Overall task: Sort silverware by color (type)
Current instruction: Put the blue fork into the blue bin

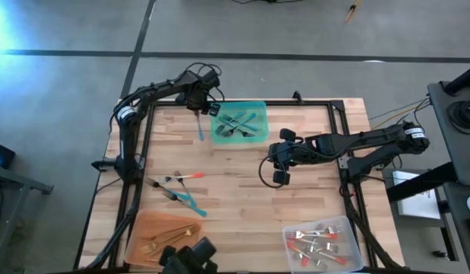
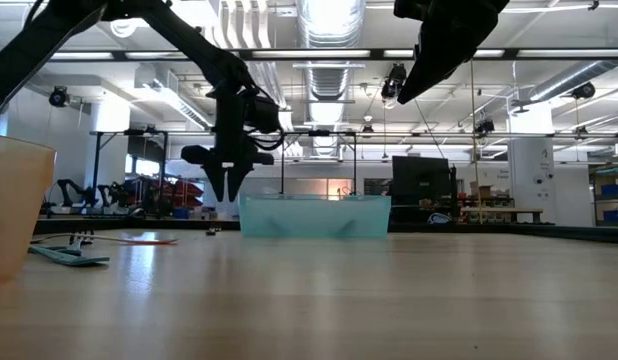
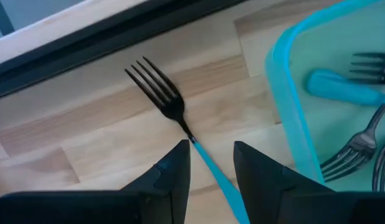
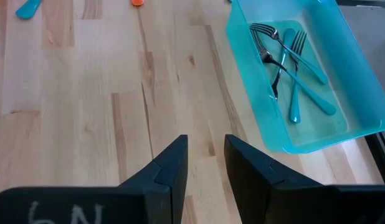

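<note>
The teal-handled fork (image 3: 180,127) your left arm was working lay flat on the wooden table (image 1: 242,190), just beside the teal tray (image 1: 217,134) on its outer side, tines pointing toward the table's far edge — in the high view it showed as a slim blue line (image 1: 200,128) next to the tray wall. Your left gripper (image 1: 198,101) hung right over it with its fingers (image 3: 171,171) parted a little, straddling the handle but holding nothing; from the low view (image 2: 227,180) you could see the fingertips pointing down, clear of the tabletop. Inside the teal tray several teal-handled forks (image 4: 291,62) lay crossed over one another. Toward the near left of the table a small loose cluster of utensils (image 1: 176,186) remained, teal and coral handles mixed — one teal handle (image 1: 192,204) angled out toward the orange tray (image 1: 144,228), which held the gold pieces (image 1: 163,237). At the near right corner the clear tray (image 1: 349,228) held the coral-handled forks (image 1: 315,242). Your right gripper (image 1: 281,161) waited above the middle of the table, well apart from any silverware, its fingers (image 4: 174,165) slightly apart and empty.
</note>
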Controlling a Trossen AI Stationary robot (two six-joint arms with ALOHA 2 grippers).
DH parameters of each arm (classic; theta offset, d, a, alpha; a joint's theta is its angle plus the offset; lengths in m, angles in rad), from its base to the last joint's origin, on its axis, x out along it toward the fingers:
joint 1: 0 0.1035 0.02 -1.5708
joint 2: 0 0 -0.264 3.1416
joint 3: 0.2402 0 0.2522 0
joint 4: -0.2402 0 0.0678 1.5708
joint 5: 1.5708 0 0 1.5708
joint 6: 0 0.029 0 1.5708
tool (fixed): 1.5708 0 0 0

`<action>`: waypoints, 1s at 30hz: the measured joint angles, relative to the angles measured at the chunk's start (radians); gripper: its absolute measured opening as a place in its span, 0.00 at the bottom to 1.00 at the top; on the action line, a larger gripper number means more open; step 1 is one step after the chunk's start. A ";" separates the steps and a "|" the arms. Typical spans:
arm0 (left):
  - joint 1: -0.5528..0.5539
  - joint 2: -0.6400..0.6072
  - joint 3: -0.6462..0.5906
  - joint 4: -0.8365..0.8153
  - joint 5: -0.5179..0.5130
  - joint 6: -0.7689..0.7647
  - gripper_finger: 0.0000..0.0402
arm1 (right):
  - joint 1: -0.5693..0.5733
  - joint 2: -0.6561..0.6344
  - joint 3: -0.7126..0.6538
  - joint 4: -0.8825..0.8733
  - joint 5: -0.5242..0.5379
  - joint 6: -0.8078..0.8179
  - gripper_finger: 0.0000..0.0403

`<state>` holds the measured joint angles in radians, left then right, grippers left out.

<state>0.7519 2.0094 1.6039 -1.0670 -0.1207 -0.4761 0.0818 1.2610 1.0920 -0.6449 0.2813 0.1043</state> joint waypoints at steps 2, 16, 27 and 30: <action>0.004 0.000 0.000 0.002 0.004 0.005 0.26 | 0.000 0.000 0.000 0.000 0.000 0.000 0.24; 0.012 0.147 0.053 -0.153 0.058 0.054 0.26 | 0.000 0.000 0.000 0.000 0.000 0.000 0.24; 0.015 0.338 0.321 -0.380 0.076 0.080 0.26 | 0.000 0.000 0.000 0.000 0.000 0.000 0.24; 0.015 0.371 0.378 -0.450 0.078 0.092 0.26 | 0.000 0.000 0.000 0.000 0.000 0.000 0.24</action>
<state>0.7670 2.3806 1.9824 -1.5172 -0.0424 -0.3844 0.0815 1.2610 1.0920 -0.6453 0.2812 0.1043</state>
